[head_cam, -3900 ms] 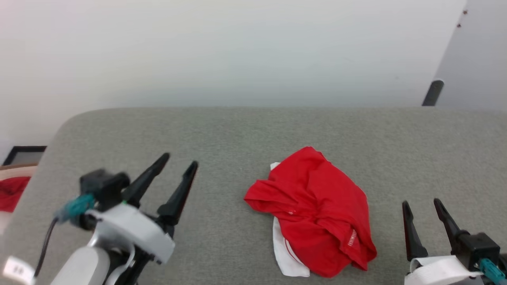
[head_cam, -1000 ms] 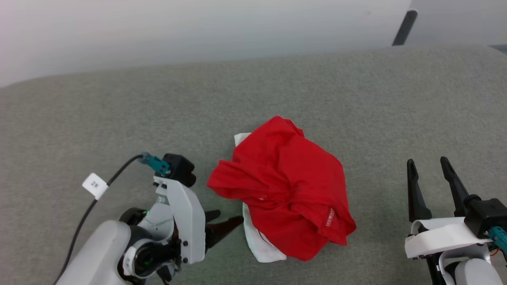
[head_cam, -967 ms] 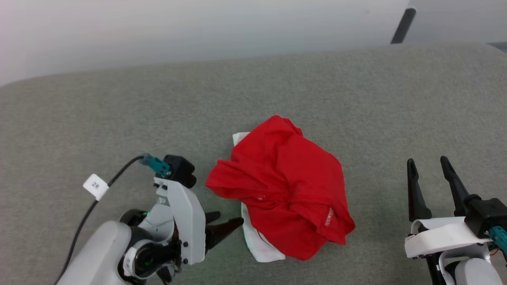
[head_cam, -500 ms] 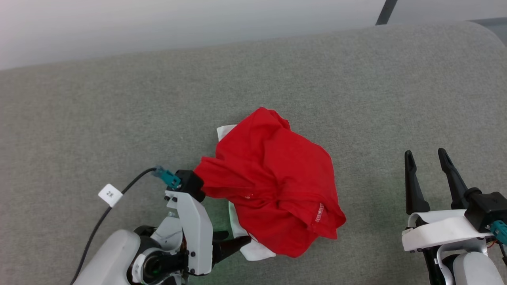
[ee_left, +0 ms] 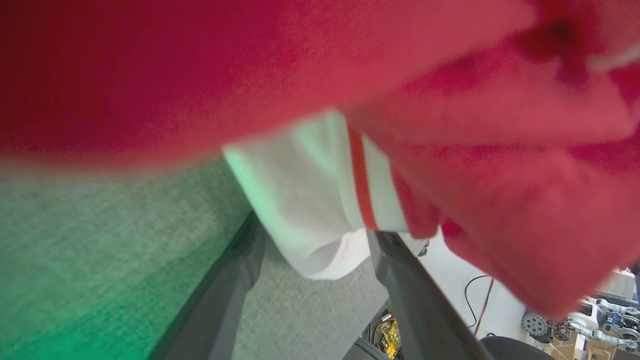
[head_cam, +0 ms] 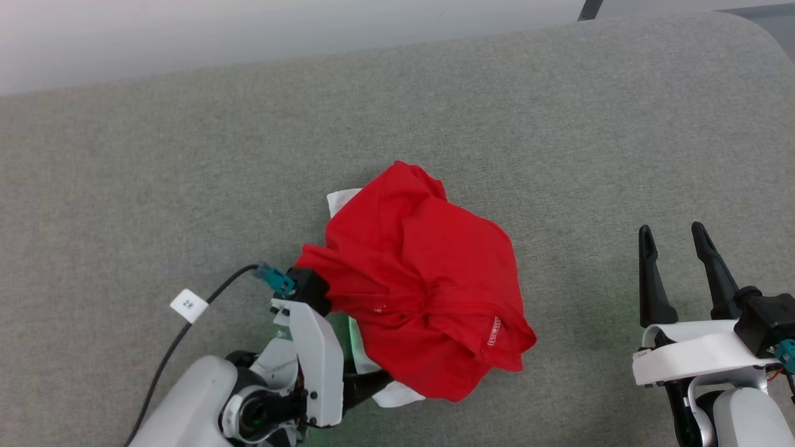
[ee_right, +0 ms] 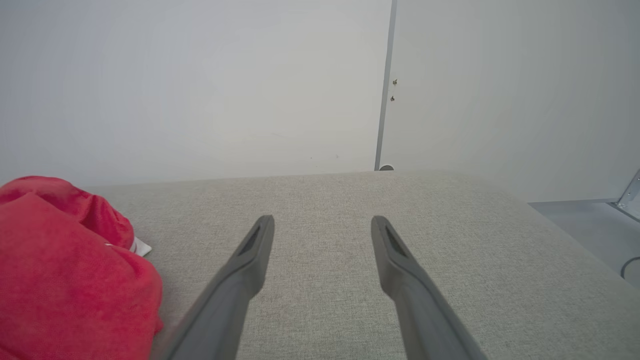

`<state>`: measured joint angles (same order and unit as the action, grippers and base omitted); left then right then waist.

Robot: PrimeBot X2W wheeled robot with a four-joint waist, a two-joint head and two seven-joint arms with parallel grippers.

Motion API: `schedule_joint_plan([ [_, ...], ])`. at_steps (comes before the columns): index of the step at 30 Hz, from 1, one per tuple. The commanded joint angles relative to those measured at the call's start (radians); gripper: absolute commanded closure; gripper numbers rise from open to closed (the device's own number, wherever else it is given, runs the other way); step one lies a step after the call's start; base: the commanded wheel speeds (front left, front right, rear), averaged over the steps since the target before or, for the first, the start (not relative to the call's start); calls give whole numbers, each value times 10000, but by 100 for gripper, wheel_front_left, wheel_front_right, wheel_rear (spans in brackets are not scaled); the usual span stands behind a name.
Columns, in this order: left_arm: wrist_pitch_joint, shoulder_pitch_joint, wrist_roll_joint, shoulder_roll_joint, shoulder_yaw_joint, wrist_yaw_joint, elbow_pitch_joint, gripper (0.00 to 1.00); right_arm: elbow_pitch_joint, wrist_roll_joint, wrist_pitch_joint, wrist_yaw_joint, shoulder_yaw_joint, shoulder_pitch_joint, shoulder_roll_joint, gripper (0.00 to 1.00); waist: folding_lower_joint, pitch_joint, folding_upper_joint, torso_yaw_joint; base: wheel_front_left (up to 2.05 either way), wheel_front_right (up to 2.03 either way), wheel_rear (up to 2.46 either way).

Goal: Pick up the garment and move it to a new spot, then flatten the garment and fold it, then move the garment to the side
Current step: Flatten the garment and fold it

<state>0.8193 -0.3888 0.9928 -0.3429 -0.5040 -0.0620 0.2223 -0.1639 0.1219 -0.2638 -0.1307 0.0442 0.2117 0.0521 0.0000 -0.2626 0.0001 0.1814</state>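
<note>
Head view | garment (head_cam: 428, 279) axis far-left to near-right | both jaws wide

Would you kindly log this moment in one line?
shirt: crumpled | left tool: open around white sleeve | right tool: open, apart from shirt

Light is even and diffuse, shadows soft. Left wrist view: garment (ee_left: 300, 60) just ahead of the left end effector (ee_left: 316, 227) is out of focus and smeared; green glow on the grey surface (ee_left: 75, 250) to its left. Around the right end effector (ee_right: 322, 218) everything is sharp.
</note>
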Motion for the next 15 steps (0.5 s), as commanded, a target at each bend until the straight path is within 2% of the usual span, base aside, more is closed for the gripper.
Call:
schedule_joint_plan([
  [1,89,290,-156,66,-233,74,568,4,18,42,-12,-1,12,64,-28,0,0,-23,-1,-27,0,0,0],
  [2,124,270,-86,123,-238,82,766,54,21,30,-12,-1,16,98,-26,0,0,-38,-1,-40,0,0,0],
  [3,137,249,-2,194,-236,50,932,83,27,21,-12,-1,9,126,-26,0,0,-53,-1,-50,0,0,0],
  [4,76,215,113,294,-161,69,1108,100,24,19,-10,-1,8,154,-25,0,0,-69,-1,-64,0,0,0],
  [9,238,-121,448,342,-27,-184,1563,100,42,-6,-12,-1,-14,188,-25,0,0,-68,-1,-113,0,0,0],
  [15,665,-446,647,-300,312,-64,1192,100,5,-55,-10,-1,109,24,-27,0,0,101,-1,-262,0,0,0],
])
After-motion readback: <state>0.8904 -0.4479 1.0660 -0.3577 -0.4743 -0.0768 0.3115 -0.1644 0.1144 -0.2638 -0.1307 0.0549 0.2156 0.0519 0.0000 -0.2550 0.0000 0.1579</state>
